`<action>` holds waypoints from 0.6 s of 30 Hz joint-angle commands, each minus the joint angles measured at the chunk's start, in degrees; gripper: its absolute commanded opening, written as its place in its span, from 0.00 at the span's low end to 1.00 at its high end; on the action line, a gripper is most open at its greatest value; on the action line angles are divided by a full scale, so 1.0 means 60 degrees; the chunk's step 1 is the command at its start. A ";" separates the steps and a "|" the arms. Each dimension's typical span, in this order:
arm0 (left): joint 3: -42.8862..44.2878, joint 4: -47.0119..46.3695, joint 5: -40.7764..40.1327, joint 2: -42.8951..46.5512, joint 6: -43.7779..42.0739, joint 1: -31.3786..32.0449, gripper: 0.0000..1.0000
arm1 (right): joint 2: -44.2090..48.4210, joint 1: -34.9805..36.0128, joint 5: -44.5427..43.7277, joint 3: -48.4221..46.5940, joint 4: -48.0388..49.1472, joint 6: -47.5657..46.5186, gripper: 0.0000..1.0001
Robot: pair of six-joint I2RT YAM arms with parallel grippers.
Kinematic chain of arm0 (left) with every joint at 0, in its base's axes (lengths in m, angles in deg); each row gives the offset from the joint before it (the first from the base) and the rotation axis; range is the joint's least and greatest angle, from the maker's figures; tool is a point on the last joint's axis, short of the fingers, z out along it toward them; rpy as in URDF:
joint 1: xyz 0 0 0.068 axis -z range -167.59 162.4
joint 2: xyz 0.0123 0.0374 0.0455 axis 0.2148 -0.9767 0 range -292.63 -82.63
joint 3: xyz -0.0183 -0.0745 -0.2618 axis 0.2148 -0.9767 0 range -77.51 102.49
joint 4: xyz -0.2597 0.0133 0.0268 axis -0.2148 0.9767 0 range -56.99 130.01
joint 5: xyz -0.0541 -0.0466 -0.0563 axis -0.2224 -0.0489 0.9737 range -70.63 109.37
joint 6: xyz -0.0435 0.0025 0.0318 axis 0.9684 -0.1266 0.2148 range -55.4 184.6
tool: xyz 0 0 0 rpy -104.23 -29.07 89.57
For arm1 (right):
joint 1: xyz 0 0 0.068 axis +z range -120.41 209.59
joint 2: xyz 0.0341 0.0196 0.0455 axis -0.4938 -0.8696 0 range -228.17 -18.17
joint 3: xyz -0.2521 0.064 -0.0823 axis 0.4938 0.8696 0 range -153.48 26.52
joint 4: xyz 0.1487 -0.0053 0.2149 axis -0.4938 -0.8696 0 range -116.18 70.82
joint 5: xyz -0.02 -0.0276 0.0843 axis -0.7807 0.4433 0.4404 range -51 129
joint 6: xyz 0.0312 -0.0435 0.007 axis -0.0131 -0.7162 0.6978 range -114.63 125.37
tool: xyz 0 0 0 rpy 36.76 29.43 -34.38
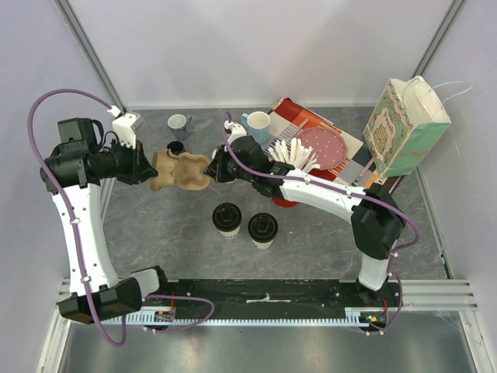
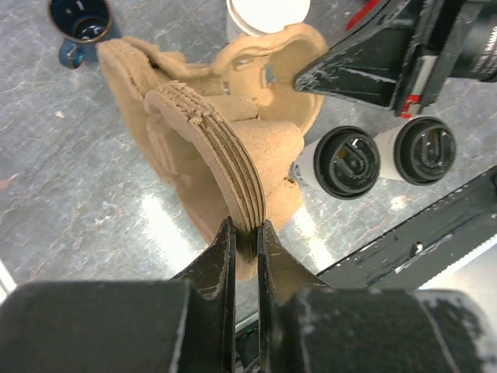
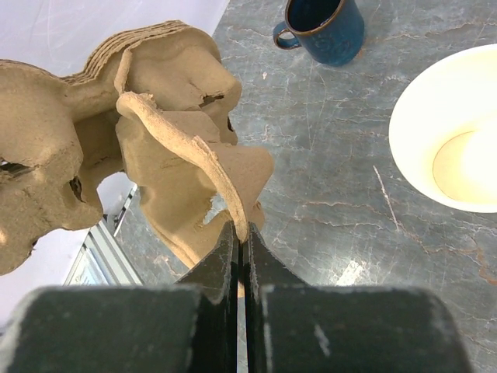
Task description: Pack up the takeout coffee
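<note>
Two takeout coffee cups, cream-white with black lids, stand side by side on the table (image 1: 227, 218) (image 1: 262, 229); the left wrist view shows their lids (image 2: 347, 159) (image 2: 425, 151). A stack of brown pulp cup carriers (image 1: 180, 171) hangs in the air between my arms, behind the cups. My left gripper (image 1: 151, 167) is shut on the stack's layered rim (image 2: 247, 233). My right gripper (image 1: 211, 167) is shut on the thin edge of one carrier (image 3: 242, 233), which stands a little apart from the rest of the stack (image 3: 155, 140).
A light blue mug (image 1: 178, 123), a white mug (image 1: 257, 124) and a dark blue mug (image 3: 326, 27) stand at the back. Plates and white cutlery (image 1: 295, 155) lie back right, beside a patterned paper bag (image 1: 408, 128) by the right wall.
</note>
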 commanded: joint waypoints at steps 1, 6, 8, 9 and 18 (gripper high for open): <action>0.0526 -0.0575 -0.1103 0.0455 -0.1029 -0.0158 0.02 | 0.0293 -0.0417 -0.0850 0.0316 -0.1063 -0.0430 0.00; 0.0410 -0.0501 -0.1484 0.0410 -0.1600 -0.0173 0.02 | 0.0440 -0.0461 -0.0924 0.0316 -0.1092 -0.0488 0.00; 0.0307 -0.0516 -0.1689 0.0396 -0.1776 -0.0173 0.02 | 0.0484 -0.0520 -0.0939 0.0331 -0.1136 -0.0517 0.00; 0.0176 -0.0545 -0.1748 0.0425 -0.1835 -0.0187 0.02 | 0.0498 -0.0549 -0.0924 0.0345 -0.1136 -0.0503 0.00; -0.0351 -0.1130 -0.2144 0.0425 -0.1982 -0.0202 0.02 | 0.0718 -0.0608 -0.0865 0.0551 -0.1195 -0.0532 0.00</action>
